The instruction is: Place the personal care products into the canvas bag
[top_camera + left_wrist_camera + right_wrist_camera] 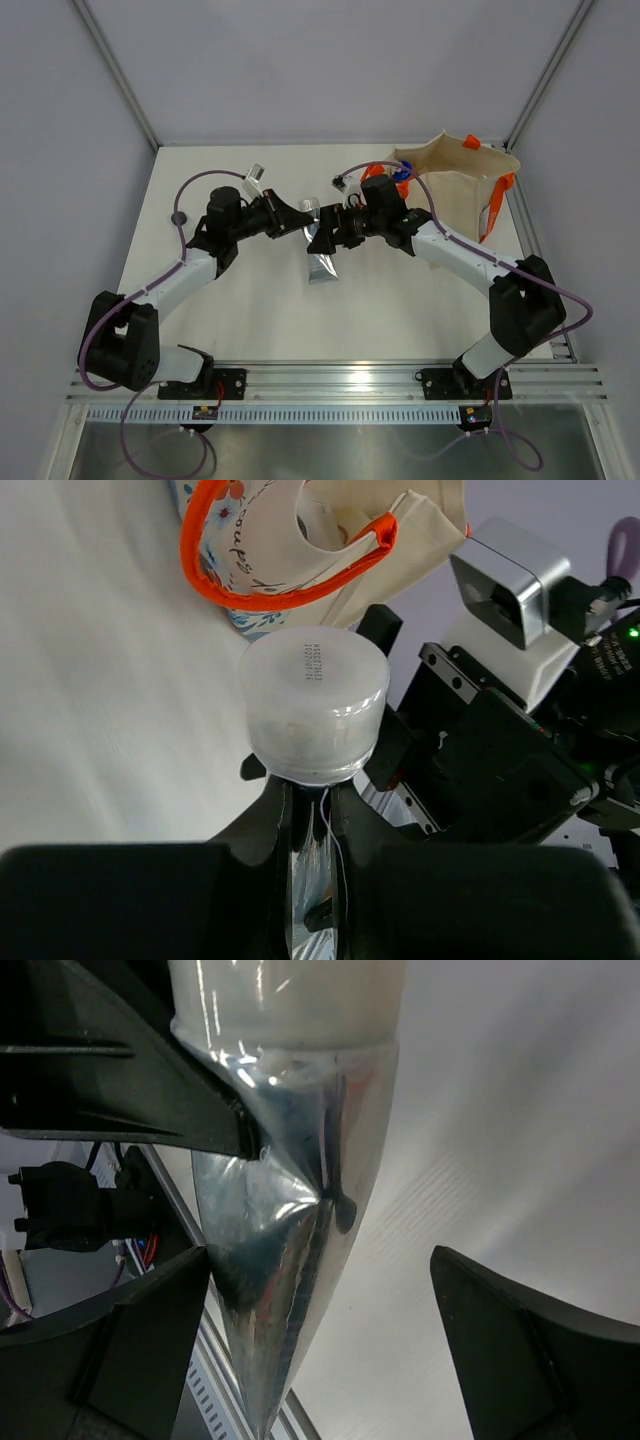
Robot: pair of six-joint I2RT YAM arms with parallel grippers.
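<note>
**Silver tube (322, 262) at mid-table, between both grippers**

Near edge: metal rail (340, 378) carrying both arm bases, with the white table (250, 310) beyond it.

Centre:
- The silver tube has its white cap (315, 705) toward the far side and its crimped tail toward the rail.
- Whether the tail rests on the table or hangs clear of it cannot be told from above.
- The left gripper (298, 217) is closed tight on the tube just below the cap. The left wrist view shows the foil squeezed flat between the two black fingers (265, 825).
- Most of the tube body is hidden there behind the cap and the fingers.
- The right gripper (325, 235) meets it from the opposite side with its jaws spread as wide as they go and nothing in their hold.
- The right wrist view shows one finger (110, 1350) on each side of the tube's lower body.
- The tube lies much nearer that finger than the other. Contact between them cannot be confirmed.
- The top edge of the right wrist view cuts the cap off.

Far right: canvas bag (455, 190).
- Beige cloth, mouth open and facing up, standing well apart from the tube.
- An orange handle (290, 590) and a strip of blue floral print show on its near-left side, partly behind the right arm.
- The inside of the bag is well lit, but its contents cannot be made out.
</note>
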